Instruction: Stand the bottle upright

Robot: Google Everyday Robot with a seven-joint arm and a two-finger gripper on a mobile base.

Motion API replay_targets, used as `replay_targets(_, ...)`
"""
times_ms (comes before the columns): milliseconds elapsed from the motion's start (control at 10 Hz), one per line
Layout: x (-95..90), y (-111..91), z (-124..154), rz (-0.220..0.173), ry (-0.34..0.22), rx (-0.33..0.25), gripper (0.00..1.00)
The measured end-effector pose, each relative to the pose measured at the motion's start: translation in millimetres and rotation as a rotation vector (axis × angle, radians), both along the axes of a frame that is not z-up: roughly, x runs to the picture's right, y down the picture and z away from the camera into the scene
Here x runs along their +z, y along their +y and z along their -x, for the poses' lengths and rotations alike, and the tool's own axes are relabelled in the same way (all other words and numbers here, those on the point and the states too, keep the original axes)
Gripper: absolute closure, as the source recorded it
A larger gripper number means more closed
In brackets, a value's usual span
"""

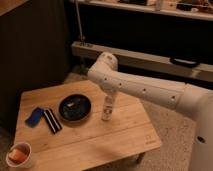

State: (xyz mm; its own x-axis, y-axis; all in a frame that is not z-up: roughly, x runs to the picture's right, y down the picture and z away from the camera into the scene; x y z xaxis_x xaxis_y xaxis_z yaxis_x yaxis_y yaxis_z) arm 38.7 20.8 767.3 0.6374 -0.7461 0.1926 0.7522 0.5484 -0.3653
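Note:
The bottle [106,111] is small, slim and white with a darker label. It is held by my gripper above the wooden table [120,137], just right of the black bowl [75,108]. My gripper [109,98] comes straight down from the white arm and sits at the bottle's top. The gripper covers the bottle's cap.
A black-and-white striped flat block [52,120] and a blue object [35,116] lie left of the bowl. A white cup [19,155] with something orange inside stands at the front left corner. A long bench rail [150,59] runs behind the table.

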Motion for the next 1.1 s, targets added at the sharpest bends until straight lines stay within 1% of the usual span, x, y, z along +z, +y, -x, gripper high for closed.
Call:
replay_targets(600,0.9,1.0,-7.6,0.004,0.003,0.040,0.61)
replay_targets(1100,-3.6,1.3,-4.1,0.000,-0.006,0.036,0.61)
